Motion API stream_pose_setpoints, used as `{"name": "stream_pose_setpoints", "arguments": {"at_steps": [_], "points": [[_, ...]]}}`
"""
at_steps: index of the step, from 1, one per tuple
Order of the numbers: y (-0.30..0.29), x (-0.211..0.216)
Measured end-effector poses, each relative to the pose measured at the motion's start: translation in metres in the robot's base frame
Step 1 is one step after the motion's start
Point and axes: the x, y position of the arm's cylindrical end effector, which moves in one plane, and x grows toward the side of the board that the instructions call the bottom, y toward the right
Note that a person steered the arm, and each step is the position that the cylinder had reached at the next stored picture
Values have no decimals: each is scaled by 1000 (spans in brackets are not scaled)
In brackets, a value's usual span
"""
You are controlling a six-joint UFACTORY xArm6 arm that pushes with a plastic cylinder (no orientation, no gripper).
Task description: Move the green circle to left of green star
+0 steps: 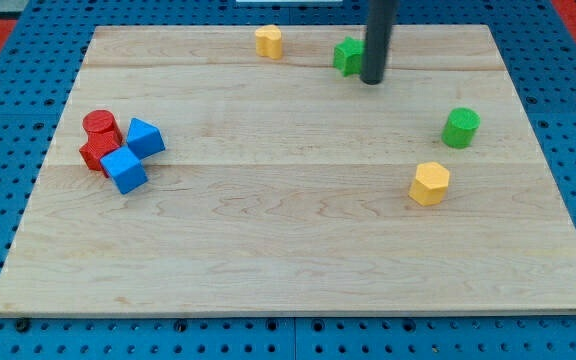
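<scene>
One dark rod, no jaws, holding nothing: my tip (pixel 372 80) is close to the green star block (pixel 347 56) near the wooden board's (pixel 288 250) top edge; green circle block (pixel 460 128) sits by the right edge.

Looks like a robotics lab bench — pale wooden board (pixel 298 250) laid over a blue perforated metal base (pixel 8 150), small coloured plastic test blocks scattered on top, straight dark rod (pixel 379 40) hanging above.

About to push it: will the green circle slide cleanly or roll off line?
The green circle stands on its flat end, so it should slide, not roll. Its round side may slip off my tip unless pushed dead centre. It looks small and probably light.
</scene>
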Motion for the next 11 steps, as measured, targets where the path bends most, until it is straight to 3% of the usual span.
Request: {"name": "stream_pose_setpoints", "arguments": {"at_steps": [2,4,11], "points": [[140,66],[121,132],[94,84]]}}
